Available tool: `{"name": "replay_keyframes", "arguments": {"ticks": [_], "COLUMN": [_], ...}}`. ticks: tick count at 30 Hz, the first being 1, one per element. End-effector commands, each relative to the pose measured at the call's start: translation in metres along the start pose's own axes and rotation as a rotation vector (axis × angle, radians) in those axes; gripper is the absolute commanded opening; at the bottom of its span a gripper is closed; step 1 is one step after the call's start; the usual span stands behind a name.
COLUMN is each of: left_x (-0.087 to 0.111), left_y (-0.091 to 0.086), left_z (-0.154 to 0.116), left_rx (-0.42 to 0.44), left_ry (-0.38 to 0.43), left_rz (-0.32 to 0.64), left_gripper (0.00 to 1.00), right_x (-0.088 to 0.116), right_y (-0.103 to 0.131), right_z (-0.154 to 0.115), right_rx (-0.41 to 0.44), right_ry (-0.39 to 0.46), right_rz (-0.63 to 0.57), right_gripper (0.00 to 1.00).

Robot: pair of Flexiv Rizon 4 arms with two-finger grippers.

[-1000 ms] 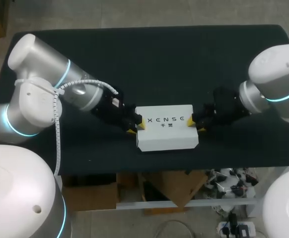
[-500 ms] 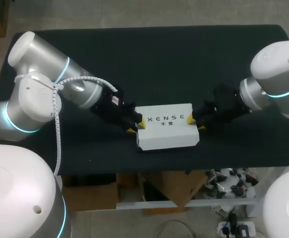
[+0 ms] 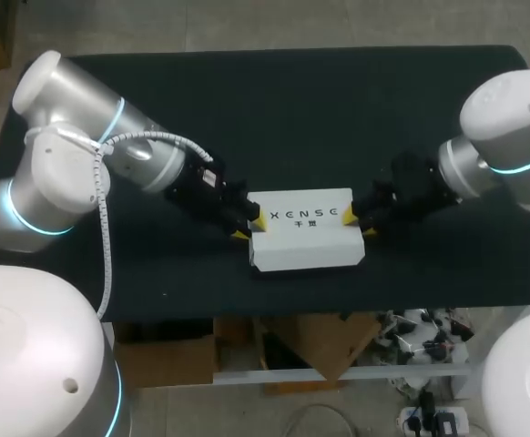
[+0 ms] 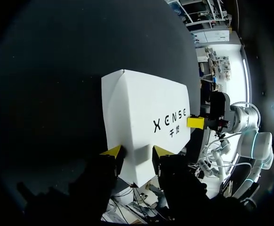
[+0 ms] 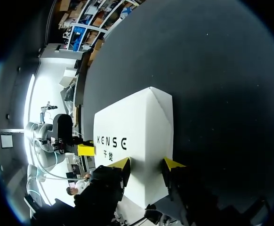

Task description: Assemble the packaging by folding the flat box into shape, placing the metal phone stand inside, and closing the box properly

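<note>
Head view shows the white box (image 3: 306, 244) lying close to the near edge of the black table (image 3: 338, 109), about midway along that edge. It is folded into a full shape, and its printed top face lies flat and shut. Its long sides run parallel to the near edge.

The left gripper (image 3: 249, 226) is at the box's left end, on an arm that comes in over the table's left side. In the left wrist view its 2 yellow fingertips (image 4: 112, 151) stand apart, both laid against that end of the box, with a strip of white card showing between them. The gripper is closed, clamped on the box.

The right gripper (image 3: 358, 224) is at the box's right end, on an arm that comes in over the table's right side. The right wrist view shows the same pose: its 2 yellow fingertips (image 5: 173, 164) grip the end of the box between them, so the gripper is clamped on it too. Each wrist view also shows 1 yellow tip of the other gripper at the box's far end.

Beyond the box, dark cloth stretches to the table's far edge and its 2 far corners.
</note>
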State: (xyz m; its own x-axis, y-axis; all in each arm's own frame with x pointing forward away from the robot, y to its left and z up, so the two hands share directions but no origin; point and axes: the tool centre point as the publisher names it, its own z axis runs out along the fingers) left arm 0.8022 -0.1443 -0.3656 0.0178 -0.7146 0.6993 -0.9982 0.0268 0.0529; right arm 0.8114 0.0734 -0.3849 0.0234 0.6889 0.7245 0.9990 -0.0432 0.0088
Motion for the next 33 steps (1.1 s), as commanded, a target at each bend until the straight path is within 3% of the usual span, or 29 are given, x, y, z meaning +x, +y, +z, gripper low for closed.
{"name": "replay_keyframes", "arguments": {"ticks": [1,33], "left_x": [0.023,0.036], "left_y": [-0.004,-0.011], "left_z": [0.013,0.000], "left_rx": [-0.029,-0.064], "left_ry": [0.001,0.008], "left_rz": [-0.012,-0.057], "left_gripper": [0.39,0.42], "right_x": [0.018,0.032], "right_y": [0.003,0.014], "right_z": [0.014,0.006], "right_rx": [0.012,0.058], "right_ry": [0.010,0.027], "right_rz": [0.007,0.057], "right_gripper": [0.45,0.44]}}
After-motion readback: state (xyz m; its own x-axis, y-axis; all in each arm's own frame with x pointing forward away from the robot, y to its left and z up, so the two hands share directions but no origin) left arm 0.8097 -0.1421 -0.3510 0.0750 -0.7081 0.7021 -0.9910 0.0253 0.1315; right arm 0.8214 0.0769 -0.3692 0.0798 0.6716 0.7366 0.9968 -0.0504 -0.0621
